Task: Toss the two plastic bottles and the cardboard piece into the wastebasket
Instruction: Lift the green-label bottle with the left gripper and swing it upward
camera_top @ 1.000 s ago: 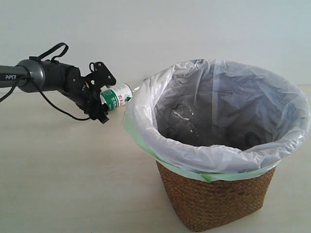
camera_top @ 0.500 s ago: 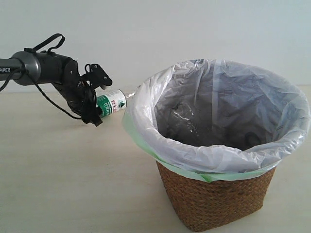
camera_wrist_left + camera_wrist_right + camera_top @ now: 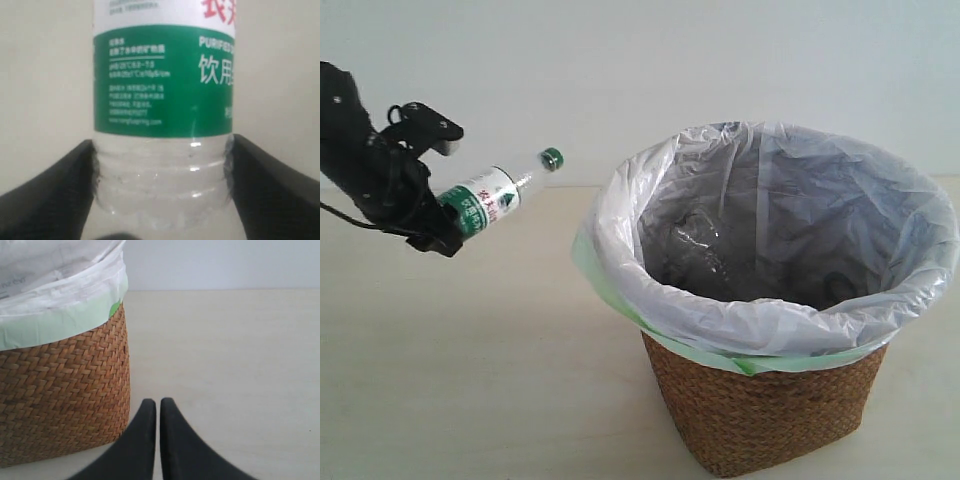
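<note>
Left pincer (image 3: 447, 192) with bottle (image 3: 482, 202) over pale tabletop (image 3: 470, 385)

Plain lab-like robot test setup, pale wood-grain counter (image 3: 470, 380), blank off-white wall (image 3: 640, 60) behind it, black cabled robot arm (image 3: 365, 165), wicker wastebasket (image 3: 760, 420) lined with a plastic bag (image 3: 620, 225)

The exterior camera looks slightly down at the basket (image 3: 770, 420) (close). The right wrist camera shares it from low down; the left wrist camera hugs the bottle (image 3: 162, 100).

The bottle (image 3: 162, 100) is cropped in the left wrist view, cap unseen.
</note>
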{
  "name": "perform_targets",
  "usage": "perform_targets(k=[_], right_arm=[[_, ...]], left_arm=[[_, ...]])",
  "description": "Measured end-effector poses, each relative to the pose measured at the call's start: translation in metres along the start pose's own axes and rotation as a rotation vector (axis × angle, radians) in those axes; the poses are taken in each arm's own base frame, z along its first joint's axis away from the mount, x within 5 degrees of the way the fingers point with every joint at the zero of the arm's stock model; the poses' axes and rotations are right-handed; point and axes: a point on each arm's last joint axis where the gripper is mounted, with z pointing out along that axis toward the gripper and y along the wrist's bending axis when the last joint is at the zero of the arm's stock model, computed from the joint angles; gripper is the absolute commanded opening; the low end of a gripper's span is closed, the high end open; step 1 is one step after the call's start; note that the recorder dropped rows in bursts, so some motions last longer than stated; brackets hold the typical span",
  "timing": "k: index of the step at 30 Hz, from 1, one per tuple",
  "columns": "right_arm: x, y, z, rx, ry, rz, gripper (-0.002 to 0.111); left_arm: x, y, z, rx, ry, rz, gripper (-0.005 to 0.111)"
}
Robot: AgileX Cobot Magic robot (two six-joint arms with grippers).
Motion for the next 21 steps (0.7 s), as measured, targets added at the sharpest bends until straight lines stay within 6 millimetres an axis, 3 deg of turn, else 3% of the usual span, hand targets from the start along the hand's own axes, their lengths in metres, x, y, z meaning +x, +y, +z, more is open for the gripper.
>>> perform_targets(k=[4, 8, 12, 16, 21], right_arm=[[0.0, 0.0, 0.0, 0.0, 0.0, 0.0, 0.0], [0.0, 0.0, 0.0, 0.0, 0.0, 0.0, 0.0], [0.0, 0.0, 0.0, 0.0, 0.0, 0.0, 0.0], [0.0, 0.0, 0.0, 0.0, 0.0, 0.0, 0.0], [0.0, 0.0, 0.0, 0.0, 0.0, 0.0, 0.0]], left_arm=[[0.019, -0.014, -0.035, 0.015, -0.106, -0.071, 0.005], [0.053, -0.04, -0.116, -0.014, -0.376, -0.234, 0.005], [0.094, -0.064, -0.167, -0.036, -0.57, -0.351, 0.005], [0.137, -0.084, -0.194, -0.092, -0.723, -0.4, 0.005], [0.161, -0.095, -0.204, -0.115, -0.807, -0.441, 0.004]])
